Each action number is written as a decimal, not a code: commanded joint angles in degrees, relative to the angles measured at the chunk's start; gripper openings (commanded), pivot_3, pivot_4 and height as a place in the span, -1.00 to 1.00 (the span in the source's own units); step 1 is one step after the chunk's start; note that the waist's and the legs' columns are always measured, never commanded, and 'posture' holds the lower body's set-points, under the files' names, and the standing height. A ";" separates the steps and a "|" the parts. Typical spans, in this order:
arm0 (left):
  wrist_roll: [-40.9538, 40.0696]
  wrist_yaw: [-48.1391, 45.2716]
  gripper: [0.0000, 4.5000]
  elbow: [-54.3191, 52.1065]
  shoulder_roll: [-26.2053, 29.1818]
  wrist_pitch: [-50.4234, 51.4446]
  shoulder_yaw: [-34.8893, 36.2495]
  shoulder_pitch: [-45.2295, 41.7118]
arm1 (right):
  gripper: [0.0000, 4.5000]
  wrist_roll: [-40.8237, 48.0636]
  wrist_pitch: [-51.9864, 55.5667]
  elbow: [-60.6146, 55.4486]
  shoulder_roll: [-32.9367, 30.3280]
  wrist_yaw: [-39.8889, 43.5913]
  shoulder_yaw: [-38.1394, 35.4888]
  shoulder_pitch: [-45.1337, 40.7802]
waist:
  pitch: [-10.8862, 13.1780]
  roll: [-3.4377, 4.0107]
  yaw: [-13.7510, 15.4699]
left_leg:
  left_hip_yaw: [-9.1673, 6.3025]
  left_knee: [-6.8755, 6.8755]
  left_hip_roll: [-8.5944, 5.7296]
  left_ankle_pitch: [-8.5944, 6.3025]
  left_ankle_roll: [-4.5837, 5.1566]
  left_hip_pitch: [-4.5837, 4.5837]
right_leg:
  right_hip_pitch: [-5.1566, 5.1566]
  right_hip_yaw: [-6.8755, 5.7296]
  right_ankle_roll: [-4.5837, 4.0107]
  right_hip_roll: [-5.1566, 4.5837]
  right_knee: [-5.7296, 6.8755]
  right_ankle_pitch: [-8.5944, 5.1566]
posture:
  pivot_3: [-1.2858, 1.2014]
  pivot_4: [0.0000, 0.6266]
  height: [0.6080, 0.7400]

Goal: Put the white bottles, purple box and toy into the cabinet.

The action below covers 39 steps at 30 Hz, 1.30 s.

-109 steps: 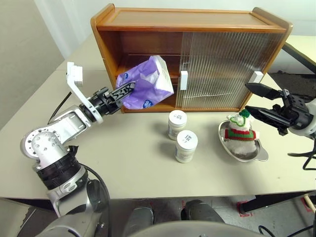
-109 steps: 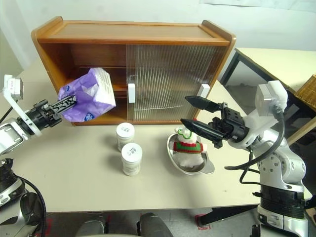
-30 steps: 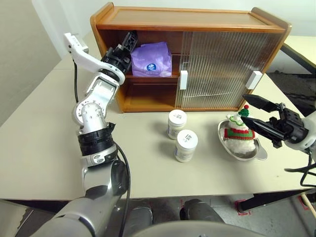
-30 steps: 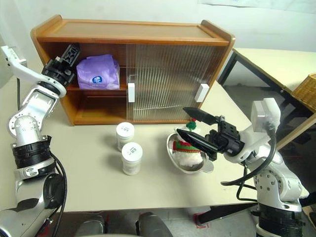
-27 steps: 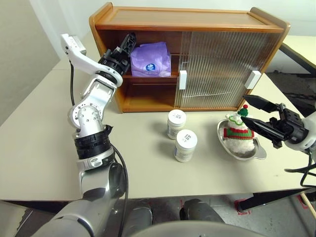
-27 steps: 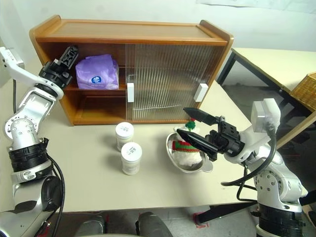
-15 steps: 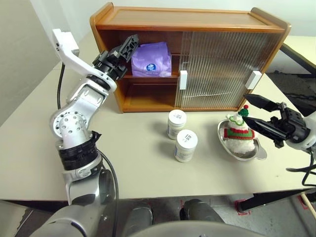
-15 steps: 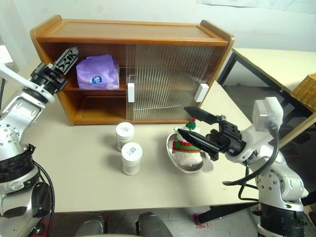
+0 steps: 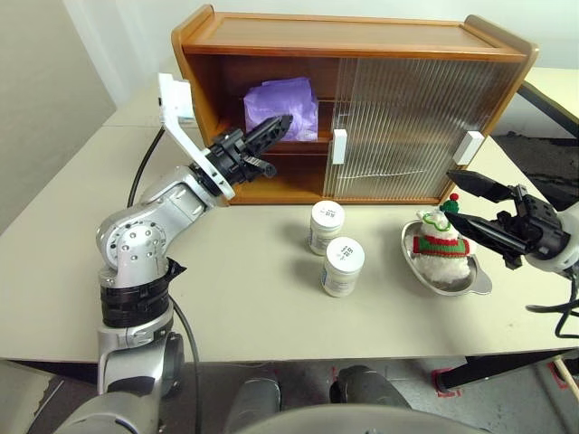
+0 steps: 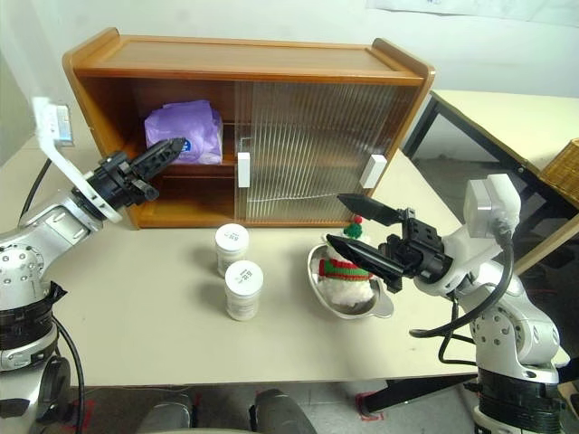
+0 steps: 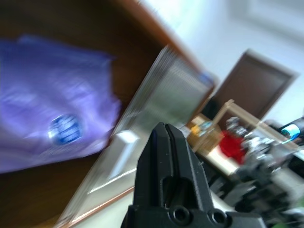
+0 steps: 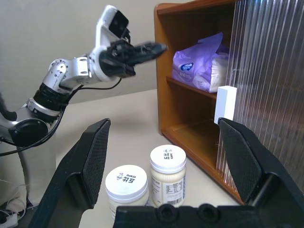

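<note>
The purple box (image 9: 282,101) lies on the upper shelf in the open left half of the cabinet (image 9: 362,36). My left gripper (image 9: 282,124) is shut on nothing, just in front of that shelf and pointing at the box. Two white bottles (image 9: 326,224) (image 9: 343,265) stand on the table in front of the cabinet. To their right the toy (image 9: 441,240) sits in a shiny metal dish (image 9: 475,282). My right gripper (image 9: 457,197) hangs open by the toy's hat, its fingers apart from it.
Ribbed sliding doors (image 9: 407,117) with white handles cover the cabinet's right half. The lower left shelf (image 9: 271,185) is bare. A dark-framed second table (image 10: 507,113) and a wicker basket (image 10: 565,167) stand at the right.
My left gripper has swung down and to the right, and shut. The purple box stays on the shelf. The right arm has not moved.
</note>
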 commanded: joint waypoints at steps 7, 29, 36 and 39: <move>12.81 -1.38 -0.99 5.89 1.59 -2.69 -4.55 -2.45 | 1.00 -0.82 -0.32 -0.08 -0.22 -0.55 0.10 -0.12 | 0.01 -0.01 -0.29 | 0.00 -0.03 0.01 -0.04 0.02 -0.09 | -0.09 0.00 -0.05 0.00 -0.02 -0.02 | -0.11 -1.00 1.00; 32.76 -2.65 -0.99 24.56 -3.33 -12.71 -7.01 -14.08 | 1.00 -0.67 -1.59 -0.94 0.27 -1.22 -0.58 1.32 | 0.01 -0.02 -1.90 | -0.01 0.00 -0.01 -0.15 0.12 -0.22 | -0.09 0.03 0.44 0.00 -0.09 -0.33 | -0.15 -1.00 1.00; 35.62 -2.50 -0.99 27.00 -3.61 -14.85 -6.26 -15.60 | 1.00 -0.33 -1.38 -1.16 -0.49 -1.22 -1.24 1.88 | 0.02 -0.03 -2.88 | -0.01 0.09 -0.01 -0.11 0.17 -0.19 | -0.04 0.03 0.48 0.00 -0.08 -0.24 | -0.15 -1.00 1.00; 33.25 -5.30 -0.99 23.86 -4.15 -13.82 -5.70 -14.20 | 1.00 -0.14 -1.10 -1.32 -0.74 -1.35 -1.27 2.02 | 0.02 -0.03 -3.06 | -0.01 0.09 -0.02 -0.11 0.17 -0.20 | -0.05 0.02 0.48 0.00 -0.08 -0.25 | -0.15 -1.00 1.00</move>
